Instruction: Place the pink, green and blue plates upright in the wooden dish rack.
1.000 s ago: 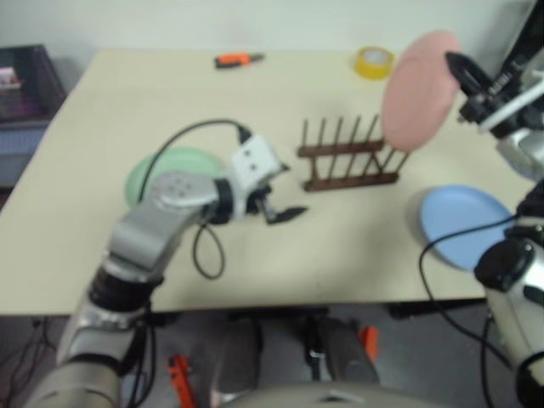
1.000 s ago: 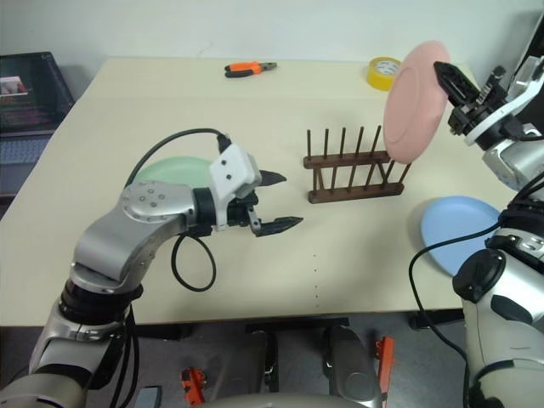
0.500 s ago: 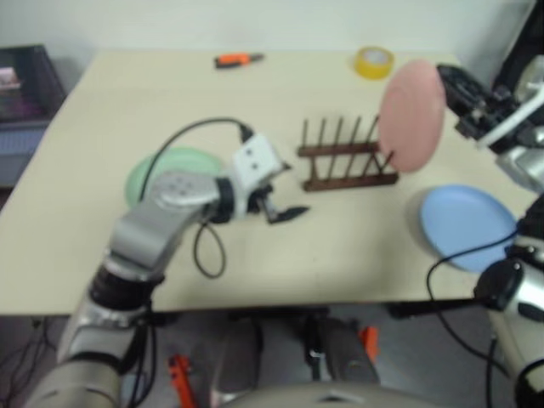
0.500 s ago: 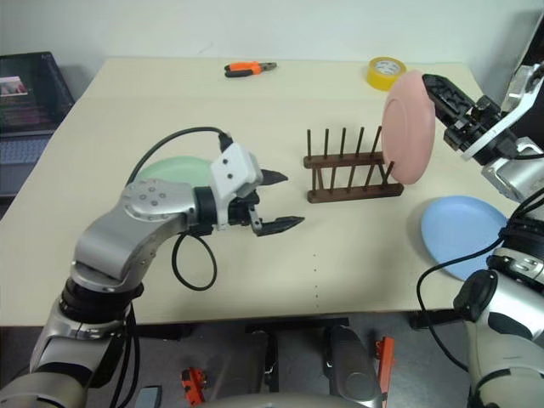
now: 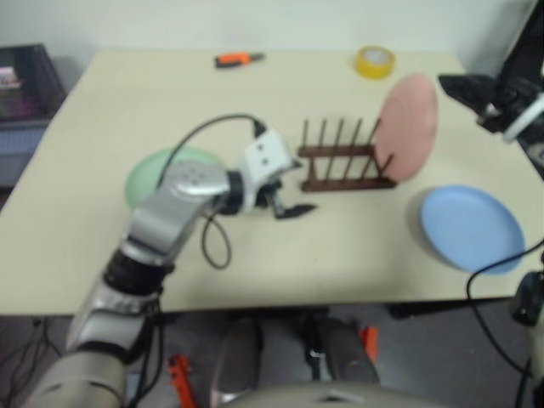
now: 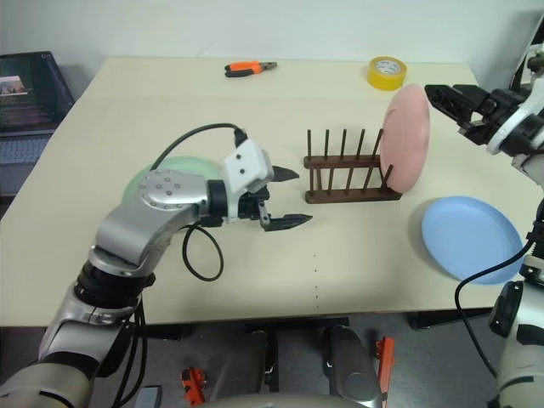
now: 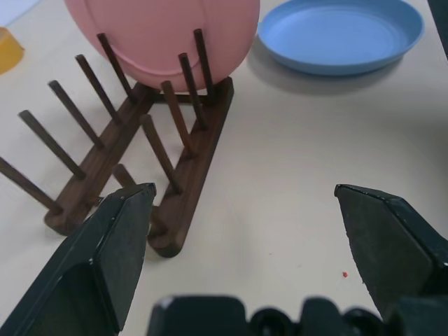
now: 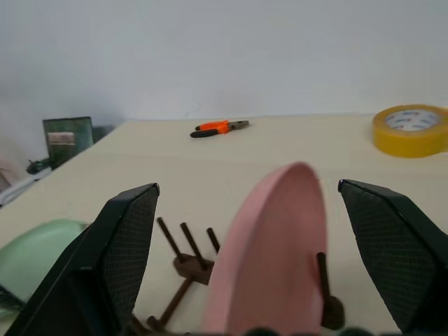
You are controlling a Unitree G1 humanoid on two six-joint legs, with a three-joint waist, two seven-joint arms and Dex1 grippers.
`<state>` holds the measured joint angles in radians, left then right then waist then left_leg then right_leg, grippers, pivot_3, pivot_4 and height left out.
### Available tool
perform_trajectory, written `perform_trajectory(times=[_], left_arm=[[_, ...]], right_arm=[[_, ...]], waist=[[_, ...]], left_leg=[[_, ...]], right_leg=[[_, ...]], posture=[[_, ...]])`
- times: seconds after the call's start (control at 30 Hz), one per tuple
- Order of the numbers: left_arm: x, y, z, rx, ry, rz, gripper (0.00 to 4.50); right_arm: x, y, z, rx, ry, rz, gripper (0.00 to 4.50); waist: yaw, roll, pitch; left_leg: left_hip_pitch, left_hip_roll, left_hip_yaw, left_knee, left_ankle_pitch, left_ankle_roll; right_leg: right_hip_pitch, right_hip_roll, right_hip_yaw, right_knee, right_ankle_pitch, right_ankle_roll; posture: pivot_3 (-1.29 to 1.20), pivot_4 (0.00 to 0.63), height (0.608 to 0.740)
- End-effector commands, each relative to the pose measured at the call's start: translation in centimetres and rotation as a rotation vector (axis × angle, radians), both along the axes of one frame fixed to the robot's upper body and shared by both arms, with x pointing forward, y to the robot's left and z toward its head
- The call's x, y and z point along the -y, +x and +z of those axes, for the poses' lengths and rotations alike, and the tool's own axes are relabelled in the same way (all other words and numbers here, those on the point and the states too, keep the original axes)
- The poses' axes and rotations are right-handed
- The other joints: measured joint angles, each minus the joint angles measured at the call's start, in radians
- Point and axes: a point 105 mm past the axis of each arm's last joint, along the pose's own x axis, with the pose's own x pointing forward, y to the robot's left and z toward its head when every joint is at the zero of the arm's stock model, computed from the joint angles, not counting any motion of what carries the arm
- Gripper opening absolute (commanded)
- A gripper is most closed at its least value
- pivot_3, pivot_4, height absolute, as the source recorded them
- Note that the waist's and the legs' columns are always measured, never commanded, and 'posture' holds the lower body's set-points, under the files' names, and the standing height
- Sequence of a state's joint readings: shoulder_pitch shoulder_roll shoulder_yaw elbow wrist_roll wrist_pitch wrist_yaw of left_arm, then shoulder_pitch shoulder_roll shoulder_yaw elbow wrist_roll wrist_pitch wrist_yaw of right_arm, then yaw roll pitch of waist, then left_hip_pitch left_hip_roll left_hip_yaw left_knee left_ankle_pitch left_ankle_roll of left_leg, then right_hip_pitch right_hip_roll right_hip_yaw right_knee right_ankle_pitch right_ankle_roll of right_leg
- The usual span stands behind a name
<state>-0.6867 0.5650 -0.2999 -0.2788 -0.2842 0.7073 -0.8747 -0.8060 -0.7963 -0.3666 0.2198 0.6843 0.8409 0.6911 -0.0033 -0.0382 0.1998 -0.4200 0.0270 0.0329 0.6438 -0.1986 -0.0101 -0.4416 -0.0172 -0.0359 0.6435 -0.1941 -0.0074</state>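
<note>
The pink plate (image 6: 406,136) stands upright between the pegs at the right end of the wooden dish rack (image 6: 348,174), leaning slightly. My right gripper (image 6: 444,106) is open just to the right of the plate's upper rim, apart from it. The blue plate (image 6: 472,238) lies flat on the table in front of the rack, to the right. The green plate (image 5: 143,177) lies flat at the left, partly hidden behind my left arm. My left gripper (image 6: 299,197) hangs open and empty over the table, just left of the rack, pointing at it.
A yellow tape roll (image 6: 387,72) and orange-handled pliers (image 6: 249,67) lie near the table's far edge. An open laptop (image 6: 30,89) stands off the table at the far left. Bare tabletop (image 6: 340,263) stretches between the rack and the front edge.
My right gripper opened and let go of the pink plate, which settled upright into the rack. The gripper then drew back to the right. The left arm barely shifted.
</note>
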Motion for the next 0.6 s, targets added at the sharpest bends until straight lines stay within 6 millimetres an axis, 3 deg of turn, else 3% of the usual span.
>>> perform_trajectory(times=[0.03,0.1,0.17,0.27,0.33,0.43,0.53,0.6], left_arm=[[-1.8,0.8,1.7,0.065,-0.010,0.044,4.50],[-3.0,1.5,1.9,0.071,-0.010,0.092,4.50],[-5.6,2.3,3.0,0.077,-0.031,0.179,4.50],[-10.9,3.2,4.5,0.096,-0.052,0.366,4.50],[-13.9,3.2,4.8,0.106,-0.038,0.465,4.50],[-16.6,3.1,4.8,0.109,-0.027,0.563,4.50],[-20.9,3.8,4.4,0.114,-0.019,0.779,4.50],[-24.3,5.3,3.5,0.118,-0.006,0.972,4.50]], right_arm=[[-0.3,-2.0,4.5,0.155,-0.059,0.034,4.48],[-0.9,-2.8,5.3,0.181,-0.104,0.064,4.48],[-2.4,-4.8,6.8,0.235,-0.149,0.145,4.48],[-5.4,-8.1,7.8,0.280,-0.190,0.313,4.48],[-7.3,-8.9,6.3,0.240,-0.239,0.400,4.48],[-9.1,-9.0,4.4,0.184,-0.262,0.468,4.48],[-12.0,-7.6,1.8,0.129,-0.231,0.522,4.48],[-14.1,-5.9,0.1,0.107,-0.252,0.483,4.48]], waist=[[-0.001,0.000,0.000],[-0.001,0.000,0.000],[-0.002,0.001,0.000],[-0.006,0.001,0.000],[-0.007,0.001,0.000],[-0.004,0.000,0.000],[-0.003,0.000,0.000],[-0.003,0.000,0.000]], left_leg=[[0.000,0.000,0.000,0.000,0.000,0.000],[0.000,0.000,0.000,0.000,0.000,0.000],[0.001,0.000,0.000,0.000,0.000,0.000],[0.001,0.002,-0.001,-0.001,0.000,0.000],[0.002,0.003,-0.003,-0.003,0.000,0.000],[0.003,0.004,-0.002,-0.003,-0.001,-0.001],[0.003,0.004,-0.003,0.000,-0.001,-0.001],[0.003,0.004,-0.002,0.001,0.000,-0.001]], right_leg=[[0.000,0.000,0.000,0.000,0.000,0.000],[0.000,0.000,0.000,0.000,0.000,0.000],[0.000,0.001,-0.001,0.001,0.000,0.000],[0.000,0.001,-0.001,0.000,-0.001,-0.001],[0.000,0.001,-0.001,0.000,-0.001,-0.002],[0.000,-0.001,-0.003,0.000,-0.002,-0.003],[0.001,-0.004,-0.002,0.000,-0.005,-0.007],[0.000,-0.004,-0.001,0.000,-0.004,-0.007]], posture=[[0.00,0.150,0.740],[0.00,0.150,0.740],[0.00,0.150,0.740],[0.00,0.150,0.740],[0.00,0.150,0.740],[0.00,0.150,0.740],[0.00,0.150,0.740],[0.00,0.150,0.740]])
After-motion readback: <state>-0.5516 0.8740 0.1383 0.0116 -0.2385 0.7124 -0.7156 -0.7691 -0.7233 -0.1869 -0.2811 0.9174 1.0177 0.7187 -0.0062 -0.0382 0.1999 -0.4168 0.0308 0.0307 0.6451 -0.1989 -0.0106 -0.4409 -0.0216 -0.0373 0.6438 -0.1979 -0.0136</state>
